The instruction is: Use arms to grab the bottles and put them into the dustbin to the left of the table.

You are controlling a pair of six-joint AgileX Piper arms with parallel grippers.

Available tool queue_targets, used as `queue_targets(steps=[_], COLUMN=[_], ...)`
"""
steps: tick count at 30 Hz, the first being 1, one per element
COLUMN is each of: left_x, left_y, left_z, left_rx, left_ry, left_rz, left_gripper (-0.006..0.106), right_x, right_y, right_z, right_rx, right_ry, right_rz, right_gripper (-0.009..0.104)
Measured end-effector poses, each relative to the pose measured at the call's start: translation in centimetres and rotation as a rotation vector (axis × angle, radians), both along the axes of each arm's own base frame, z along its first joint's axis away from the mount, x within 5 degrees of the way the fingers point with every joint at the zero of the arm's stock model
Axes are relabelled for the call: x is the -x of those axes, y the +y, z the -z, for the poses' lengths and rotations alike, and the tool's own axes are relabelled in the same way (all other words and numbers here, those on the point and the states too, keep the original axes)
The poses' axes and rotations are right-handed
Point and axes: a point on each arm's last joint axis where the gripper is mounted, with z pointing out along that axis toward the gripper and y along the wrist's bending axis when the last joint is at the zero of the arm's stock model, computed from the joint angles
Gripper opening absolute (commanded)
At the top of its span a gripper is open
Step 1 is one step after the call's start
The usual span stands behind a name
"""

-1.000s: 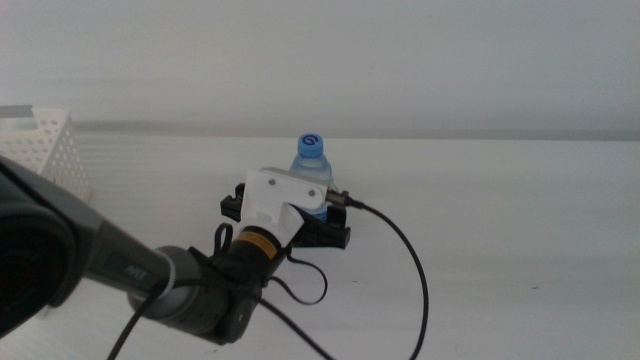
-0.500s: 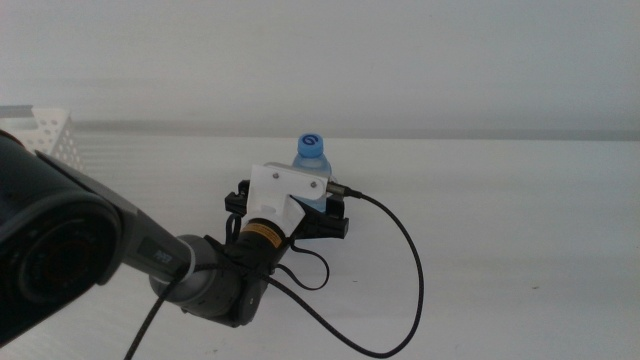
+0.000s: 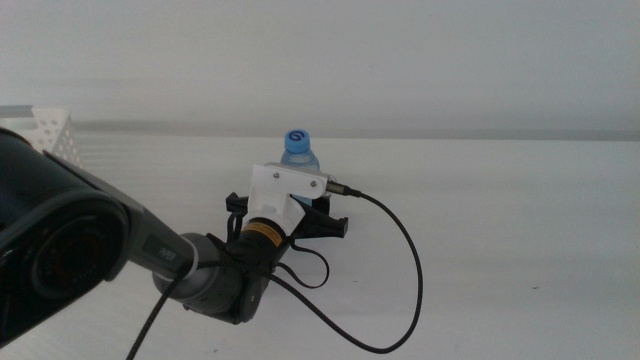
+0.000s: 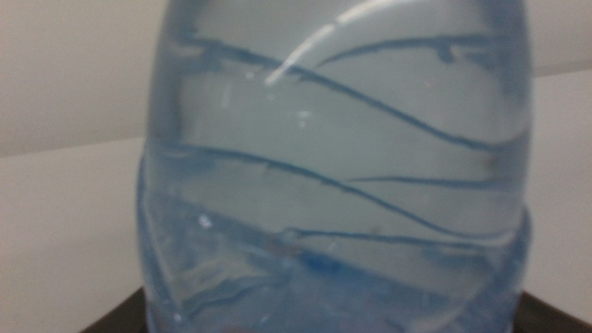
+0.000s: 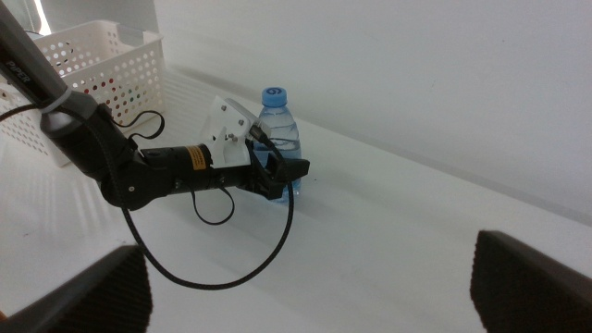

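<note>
While the right gripper (image 5: 305, 277) is held spread nearby, the water bottle (image 3: 297, 150) is pinched by the left gripper (image 3: 290, 215) on the table (image 3: 520, 230).

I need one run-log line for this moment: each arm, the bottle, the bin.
left tool: around bottle, on table | right tool: open, waiting apart | bin: beyond left arm

Clear ribbed water bottle (image 4: 338, 166) filling the frame, white table (image 4: 65, 240) behind

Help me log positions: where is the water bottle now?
In the middle view, the water bottle stands mid-table, at the left end effector, well right of the dustbin.
</note>
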Motion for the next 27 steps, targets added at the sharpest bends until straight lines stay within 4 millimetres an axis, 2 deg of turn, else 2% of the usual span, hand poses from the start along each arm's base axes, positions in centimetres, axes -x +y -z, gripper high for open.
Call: queue_targets(steps=[1,4,8,18,23,27], left_x=[0.0,0.4,2.6,7.4,9.5,10.9], left_y=[0.0,0.3,2.0,6.3,7.8,9.0], left_z=[0.0,-0.3,-1.7,-9.4,-13.4,-15.6], left_rx=[0.002,-0.025,-0.113,-0.209,-0.246,-0.283], left_ry=[-0.001,-0.008,0.061,0.233,0.248,0.237], left_rz=[-0.001,0.007,0.004,-0.103,-0.104,-0.114], left_gripper=[-0.002,-0.002,-0.002,-0.002,-0.002,-0.002], right_x=[0.0,0.0,0.0,0.0,0.0,0.0], right_y=[0.0,0.0,0.0,0.0,0.0,0.0], right_z=[0.0,0.0,0.0,0.0,0.0,0.0], right_rx=[0.000,0.000,0.000,0.000,0.000,0.000], right_ry=[0.000,0.000,0.000,0.000,0.000,0.000], right_rz=[0.000,0.000,0.000,0.000,0.000,0.000], right_gripper=[0.092,0.092,0.092,0.092,0.092,0.092])
